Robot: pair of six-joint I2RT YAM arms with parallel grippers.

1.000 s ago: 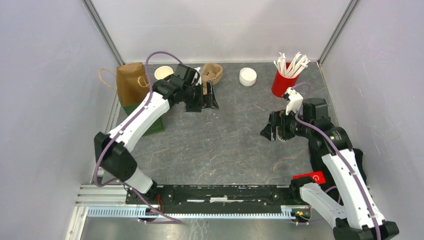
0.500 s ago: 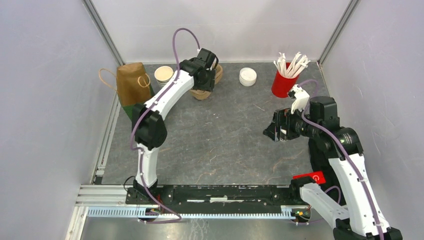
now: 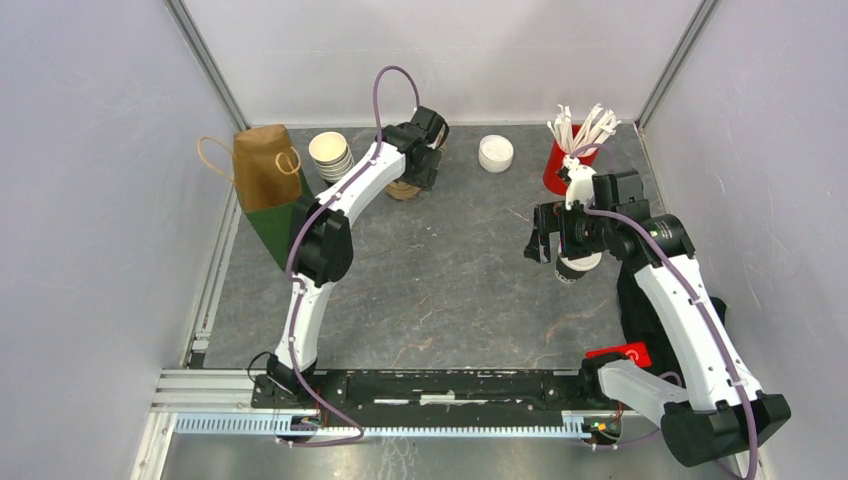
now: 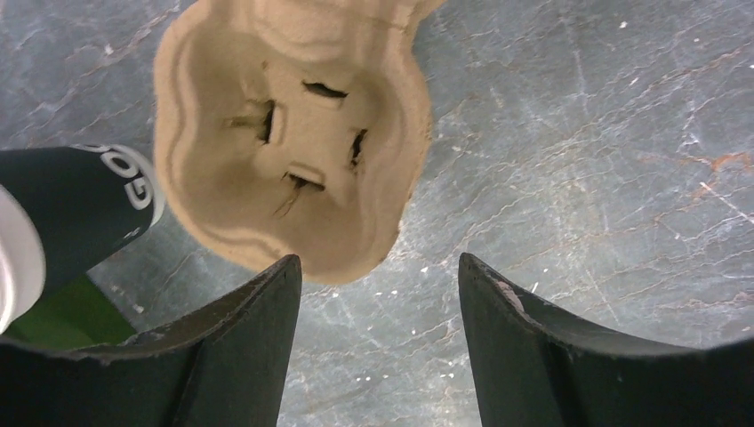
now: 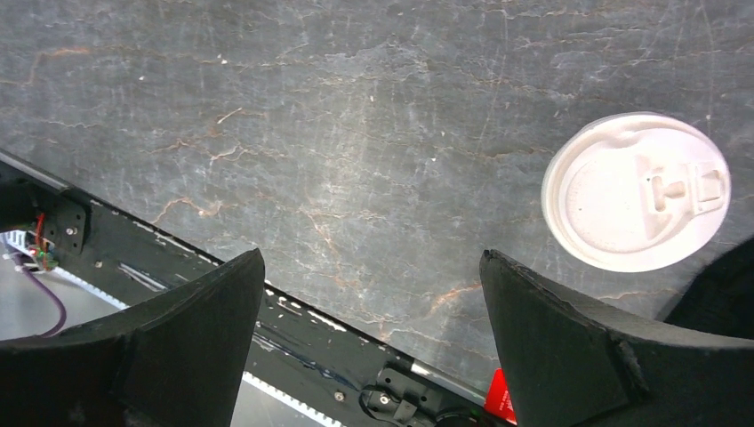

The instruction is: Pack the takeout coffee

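The takeout coffee [image 3: 578,268] stands on the table under my right arm, and its white lid [image 5: 636,191] and dark side show. My right gripper [image 3: 543,240] hangs open just left of it. In the right wrist view the lid lies outside the right finger, and between the jaws [image 5: 373,258] there is only table. My left gripper [image 3: 424,172] reaches to the back of the table over a brown pulp cup carrier [image 3: 403,189]. It is open [image 4: 378,267] and empty, and the carrier's near edge [image 4: 293,133] lies just beyond the left fingertip.
A brown paper bag with a green base [image 3: 265,170] stands at the back left, with a stack of cream-rimmed cups [image 3: 330,155] beside it. A dark cup side [image 4: 80,213] shows left of the carrier. White lids [image 3: 495,153] and a red cup of straws [image 3: 570,160] stand at the back right.
My left arm has come down over the carrier, and its jaws have narrowed a little. My right arm has shifted a little, and the lidded cup now shows beneath it.
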